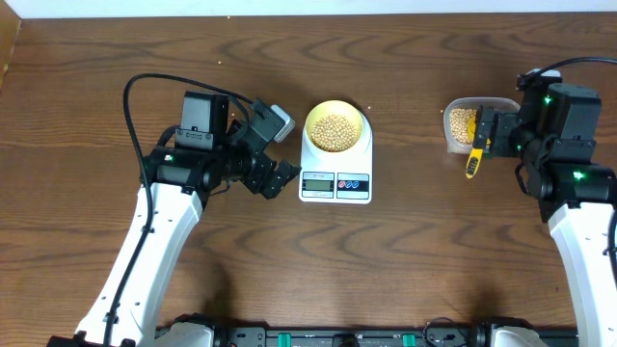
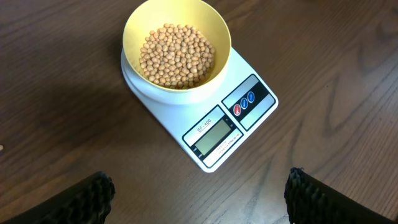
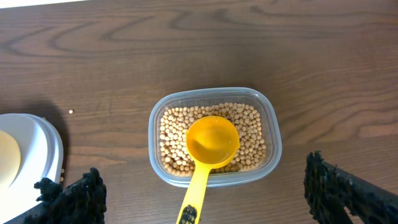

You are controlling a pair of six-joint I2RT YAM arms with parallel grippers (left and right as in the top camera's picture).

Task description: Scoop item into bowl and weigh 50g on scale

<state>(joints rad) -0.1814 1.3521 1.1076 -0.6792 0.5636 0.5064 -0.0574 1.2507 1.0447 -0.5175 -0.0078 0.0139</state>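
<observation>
Right gripper (image 3: 205,186) spread, empty scoop (image 3: 212,140) on beans (image 3: 174,132), overhead shows only handle (image 1: 472,162)

Beans (image 2: 176,55) in bowl (image 2: 134,28) on scale (image 2: 214,134); scoop (image 3: 211,142) in container (image 3: 274,134), right.

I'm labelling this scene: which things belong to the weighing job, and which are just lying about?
Job: small tan beans, pale-yellow round bowl, white digital kitchen scale, yellow plastic scoop, clear plastic container.
Lying about: a few stray beans on the brown wooden table.
</observation>
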